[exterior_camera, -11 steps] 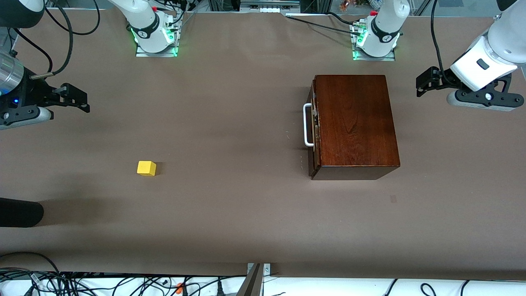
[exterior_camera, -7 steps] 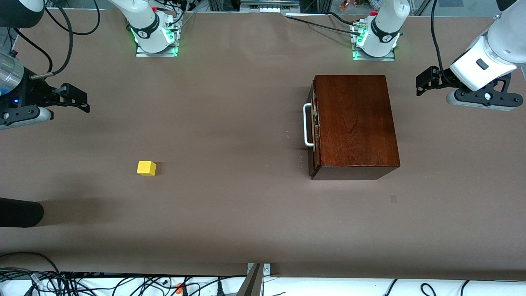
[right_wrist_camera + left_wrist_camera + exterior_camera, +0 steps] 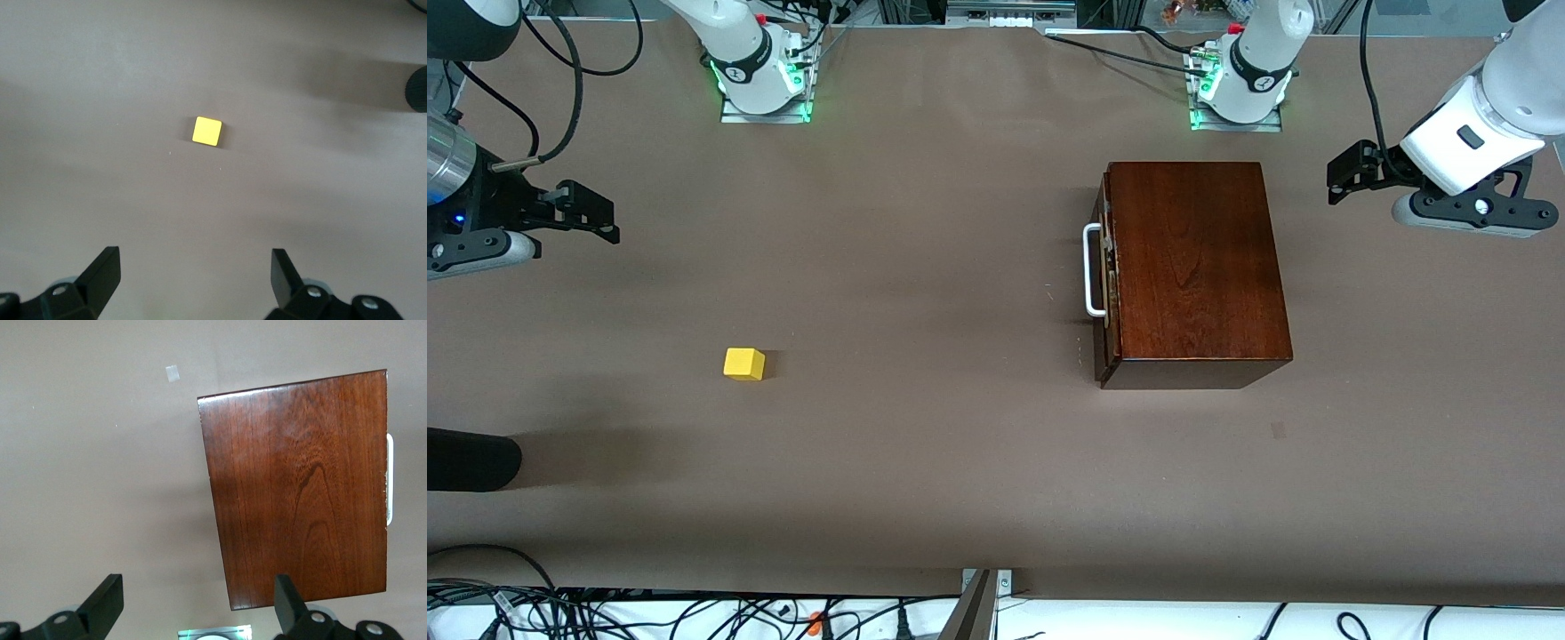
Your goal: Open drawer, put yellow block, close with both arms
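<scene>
Nearest the front camera, loose black cables (image 3: 560, 609) lie along the edge of the table (image 3: 925, 462), partly cut off by the frame. A dark rounded object (image 3: 467, 460) juts in at the right arm's end of the table; most of it is cut off and what it is cannot be told. A small pale patch (image 3: 1278, 430) marks the table nearer the camera than the wooden box.

Farther in, the yellow block (image 3: 743, 364) sits alone on the table toward the right arm's end, well apart from everything, with nothing standing around it. The wooden box (image 3: 1193, 271) stands toward the left arm's end. Its drawer (image 3: 1105, 284) is shut flush, so the inside is hidden; only the thin front edge and the white handle (image 3: 1092, 270) show, the handle facing the block's end of the table.

The right pincer (image 3: 596, 216) hangs over the table at the right arm's end, its fingers (image 3: 103, 273) spread wide and holding nothing, the block lying apart from them in the right wrist view. The left pincer (image 3: 1347, 173) hangs over the table beside the box, fingers (image 3: 107, 603) wide apart and bare. Both arms run out of the frame at the sides.

Farthest back, the two bases (image 3: 760, 76) glow green.
</scene>
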`<state>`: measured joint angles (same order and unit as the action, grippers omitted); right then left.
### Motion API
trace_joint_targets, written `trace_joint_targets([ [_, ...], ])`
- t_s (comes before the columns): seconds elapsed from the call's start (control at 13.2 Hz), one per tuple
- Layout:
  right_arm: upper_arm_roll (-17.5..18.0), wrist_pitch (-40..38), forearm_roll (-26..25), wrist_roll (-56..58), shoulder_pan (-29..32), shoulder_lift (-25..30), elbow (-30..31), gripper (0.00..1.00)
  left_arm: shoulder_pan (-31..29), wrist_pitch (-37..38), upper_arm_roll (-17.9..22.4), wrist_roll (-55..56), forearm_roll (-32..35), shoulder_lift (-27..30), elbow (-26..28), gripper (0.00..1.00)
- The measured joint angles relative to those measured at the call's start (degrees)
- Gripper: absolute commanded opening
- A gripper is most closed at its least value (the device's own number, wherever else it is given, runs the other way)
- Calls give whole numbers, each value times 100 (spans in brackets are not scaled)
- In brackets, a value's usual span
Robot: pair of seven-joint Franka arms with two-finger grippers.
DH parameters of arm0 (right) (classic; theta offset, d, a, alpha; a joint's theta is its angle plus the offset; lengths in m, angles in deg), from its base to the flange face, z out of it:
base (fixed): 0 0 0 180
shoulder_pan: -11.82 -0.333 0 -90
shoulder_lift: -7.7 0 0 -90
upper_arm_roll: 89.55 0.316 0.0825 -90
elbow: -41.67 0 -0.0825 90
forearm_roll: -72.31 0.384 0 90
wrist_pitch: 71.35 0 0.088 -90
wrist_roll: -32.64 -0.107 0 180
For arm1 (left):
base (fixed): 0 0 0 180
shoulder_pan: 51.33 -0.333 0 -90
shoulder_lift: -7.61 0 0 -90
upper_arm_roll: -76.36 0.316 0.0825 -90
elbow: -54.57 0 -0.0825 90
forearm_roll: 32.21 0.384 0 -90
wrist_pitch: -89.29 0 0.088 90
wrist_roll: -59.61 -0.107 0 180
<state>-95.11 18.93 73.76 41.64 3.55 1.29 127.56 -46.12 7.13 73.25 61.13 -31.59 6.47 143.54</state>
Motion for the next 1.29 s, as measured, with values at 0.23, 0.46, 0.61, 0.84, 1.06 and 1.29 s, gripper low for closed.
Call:
trace_joint_targets([
  [0.23, -1, 0, 0, 0, 0, 0, 0, 100, 6, 323, -4, 0, 0, -8, -1, 100],
  [0.46, -1, 0, 0, 0, 0, 0, 0, 100, 21, 987, -17, 0, -2, -124, 0, 100],
  [0.61, -2, 0, 0, 0, 0, 0, 0, 100, 62, 1335, -97, 0, -8, -276, 4, 100],
  [0.84, -3, 0, 0, 0, 1, 0, 0, 100, 193, 1148, -278, 3, -17, -631, 4, 100],
  [1.06, -4, 0, 0, 0, 1, 0, 0, 100, 351, 515, -466, 11, -46, -891, 1, 100],
  [1.29, -4, 0, 0, 0, 2, 0, 0, 100, 832, -47, -559, 423, -63, -1045, -1, 100],
])
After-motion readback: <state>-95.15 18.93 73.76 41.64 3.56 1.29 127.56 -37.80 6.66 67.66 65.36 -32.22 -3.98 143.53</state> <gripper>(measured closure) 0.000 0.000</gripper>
